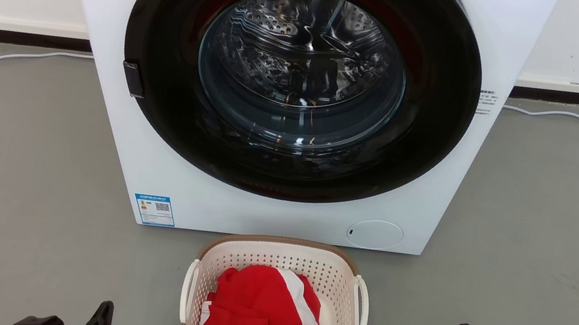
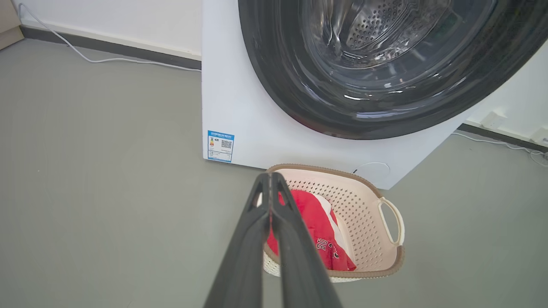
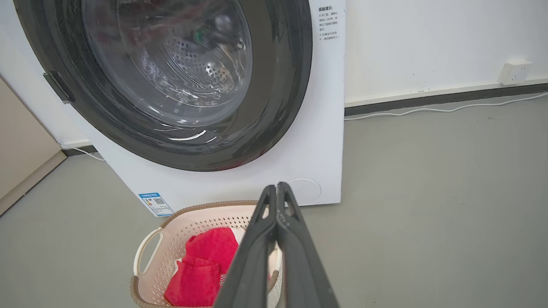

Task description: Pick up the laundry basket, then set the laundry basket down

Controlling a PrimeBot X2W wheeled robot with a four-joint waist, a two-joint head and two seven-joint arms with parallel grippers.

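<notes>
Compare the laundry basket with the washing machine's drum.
The laundry basket is cream plastic with a brown rim; the drum is shiny metal. The basket stands open on the floor; the drum sits behind a shut glass door. The basket holds a red garment; the drum looks empty. Both have perforated walls.

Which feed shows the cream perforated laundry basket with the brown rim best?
Head view: the cream perforated plastic laundry basket is unobstructed, both loop handles visible, near rim slightly clipped. Left wrist view: the left pincer hides one side. Right wrist view: the right pincer hides the other, base cropped.
</notes>
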